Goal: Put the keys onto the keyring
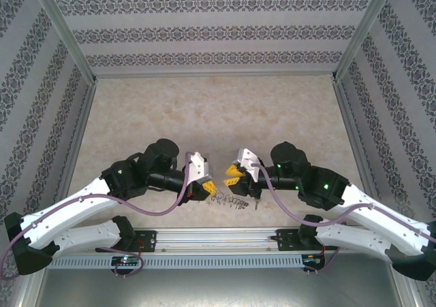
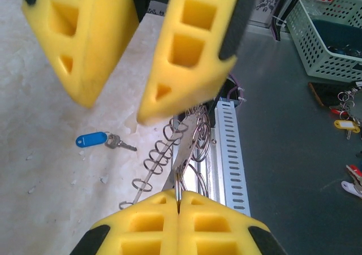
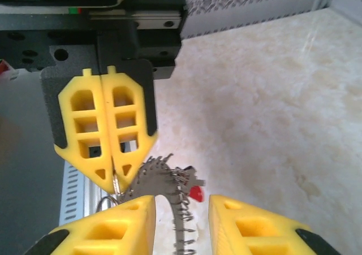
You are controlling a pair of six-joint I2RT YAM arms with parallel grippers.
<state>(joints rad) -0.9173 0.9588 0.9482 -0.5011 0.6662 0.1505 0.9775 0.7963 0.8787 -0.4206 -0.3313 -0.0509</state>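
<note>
Plainly, left pincer (image 2: 178, 197) clamps the keyring (image 2: 182, 147), right pincer (image 3: 182, 207) gapes, blue key (image 2: 93, 139) nearby.

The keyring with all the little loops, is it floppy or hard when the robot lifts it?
Probably stiff: the left pincer holds the keyring by one edge and its flat grey rim looks curved, not drooping. It looks thin and shiny, so it may slip or twist in the grip. Its wire loops would likely snag things.
</note>
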